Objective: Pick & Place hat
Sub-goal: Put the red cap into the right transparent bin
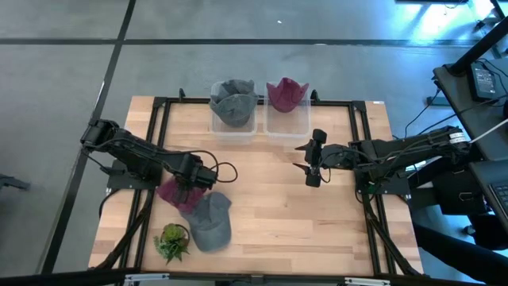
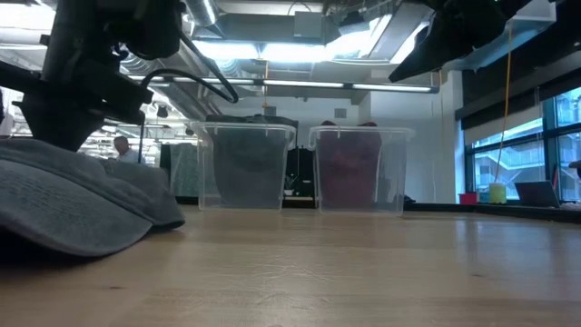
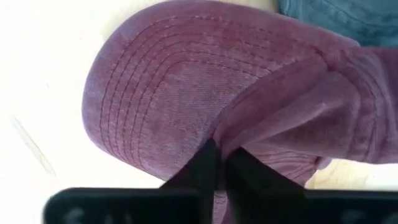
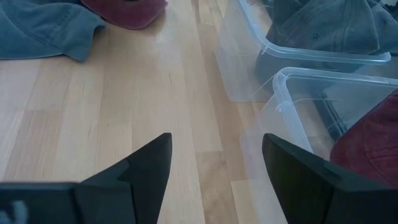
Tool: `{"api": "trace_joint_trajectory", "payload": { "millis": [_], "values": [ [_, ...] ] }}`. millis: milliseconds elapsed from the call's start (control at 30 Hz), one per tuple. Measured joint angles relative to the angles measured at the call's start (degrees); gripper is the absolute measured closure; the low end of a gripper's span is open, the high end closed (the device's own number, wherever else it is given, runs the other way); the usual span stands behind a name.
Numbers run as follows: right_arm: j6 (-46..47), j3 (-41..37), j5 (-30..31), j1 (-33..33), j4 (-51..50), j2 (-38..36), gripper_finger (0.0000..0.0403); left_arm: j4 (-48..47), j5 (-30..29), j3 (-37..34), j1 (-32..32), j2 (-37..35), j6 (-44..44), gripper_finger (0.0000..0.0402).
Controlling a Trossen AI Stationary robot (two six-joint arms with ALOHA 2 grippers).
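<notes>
A maroon cap (image 1: 174, 193) lies at the table's left, partly under my left gripper (image 1: 189, 189), which is shut on it; in the left wrist view its stitched brim (image 3: 155, 99) fills the picture. A grey cap (image 1: 210, 220) lies just beside it toward the near edge, resting on the table, large at the left of the low view (image 2: 73, 204). My right gripper (image 1: 310, 163) hovers open over the table's middle right, touching nothing. My left gripper pinches the maroon cap where the brim meets the crown (image 3: 225, 144), a fold of cloth bunched between the two fingers (image 3: 199, 168). The fingers point almost straight down. The cap's brim still lies on the table.
Two clear bins stand at the far edge: the left one (image 1: 233, 119) holds a grey cap, the right one (image 1: 286, 111) a maroon cap. A small green plant (image 1: 172, 241) sits near the front left corner. Bare wood lies between the arms.
</notes>
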Motion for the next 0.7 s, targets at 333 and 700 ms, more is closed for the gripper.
{"api": "trace_joint_trajectory", "payload": {
  "millis": [333,700],
  "values": [
    [-0.04,0.00,0.02,0.00,0.87,0.00,0.0153,-5.81,-3.87,4.19,2.11,-1.59,-4.98,0.0397],
    [-0.02,0.00,0.00,0.00,1.83,0.00,0.0153,-1.80,-13.84,13.72,7.39,-13.10,-16.74,0.0398]
  ]
}}
